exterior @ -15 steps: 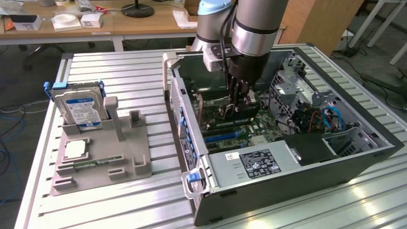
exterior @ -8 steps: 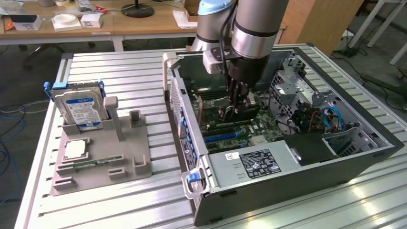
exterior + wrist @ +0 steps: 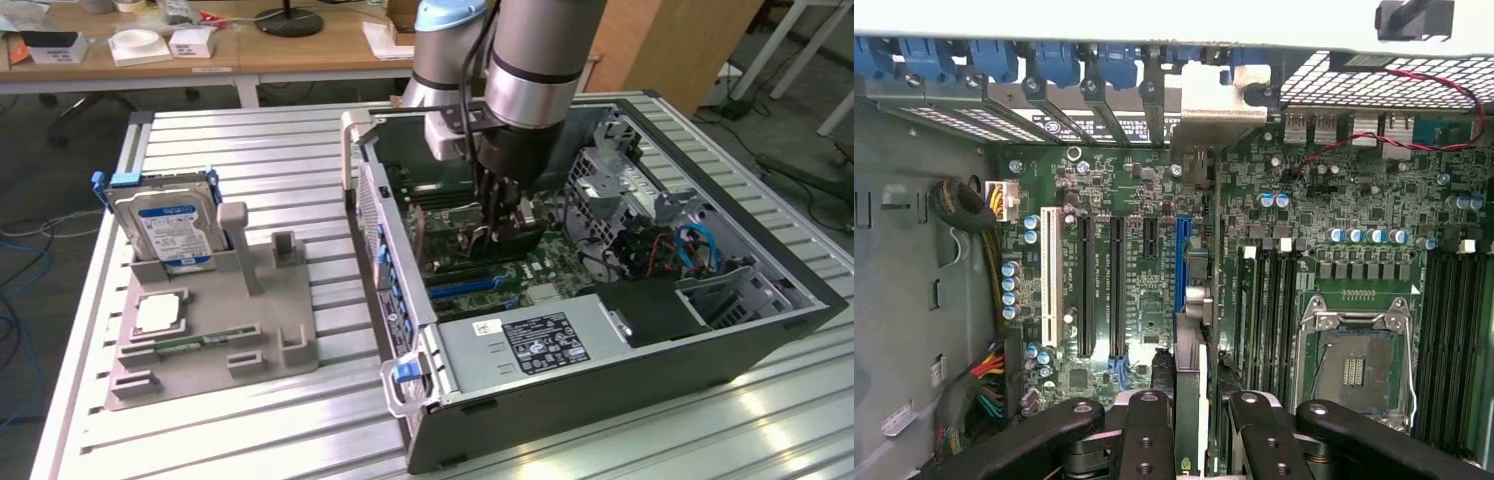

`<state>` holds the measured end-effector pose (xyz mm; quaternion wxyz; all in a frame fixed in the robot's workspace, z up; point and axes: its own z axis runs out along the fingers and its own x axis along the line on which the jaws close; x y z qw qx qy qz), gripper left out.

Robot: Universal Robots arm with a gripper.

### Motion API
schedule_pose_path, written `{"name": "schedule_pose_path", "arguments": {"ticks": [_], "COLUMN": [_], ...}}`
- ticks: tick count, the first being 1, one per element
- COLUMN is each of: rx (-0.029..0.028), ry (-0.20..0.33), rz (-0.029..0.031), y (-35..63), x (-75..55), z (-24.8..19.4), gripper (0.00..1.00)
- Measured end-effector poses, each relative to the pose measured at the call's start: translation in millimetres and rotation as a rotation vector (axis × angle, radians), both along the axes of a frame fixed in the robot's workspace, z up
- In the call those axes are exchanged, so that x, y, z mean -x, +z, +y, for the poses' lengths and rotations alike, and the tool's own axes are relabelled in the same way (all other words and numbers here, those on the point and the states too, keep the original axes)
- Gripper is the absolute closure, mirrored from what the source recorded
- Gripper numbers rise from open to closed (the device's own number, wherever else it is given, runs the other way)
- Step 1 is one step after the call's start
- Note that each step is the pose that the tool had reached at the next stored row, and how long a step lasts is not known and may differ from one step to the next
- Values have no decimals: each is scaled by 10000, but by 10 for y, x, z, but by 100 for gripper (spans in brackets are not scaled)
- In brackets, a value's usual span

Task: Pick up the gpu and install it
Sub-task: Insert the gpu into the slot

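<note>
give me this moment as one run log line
gripper: shut on gpu | place: inside open pc case, gpu edge-on over blue motherboard slot | hard drive: upright in gray holder

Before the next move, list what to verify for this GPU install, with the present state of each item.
1. gpu gripped between the end effector fingers: ok.
2. Card running edge-on along the blue slot: ok.
3. Silver bracket pointing at the case's rear slot openings: ok.
4. Card edge fully seated in the slot: cannot tell.
5. Red and black wire apart from the card: ok.
6. Neighbouring black slots unoccupied: ok.
</note>
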<state>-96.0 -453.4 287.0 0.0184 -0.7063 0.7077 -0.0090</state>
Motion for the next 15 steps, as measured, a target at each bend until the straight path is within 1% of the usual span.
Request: {"name": "schedule_pose_path", "arguments": {"ticks": [15], "rx": [-1], "ry": [0], "rz": [-1], "y": [-58], "x": [43], "z": [-41], "gripper": [74]}}
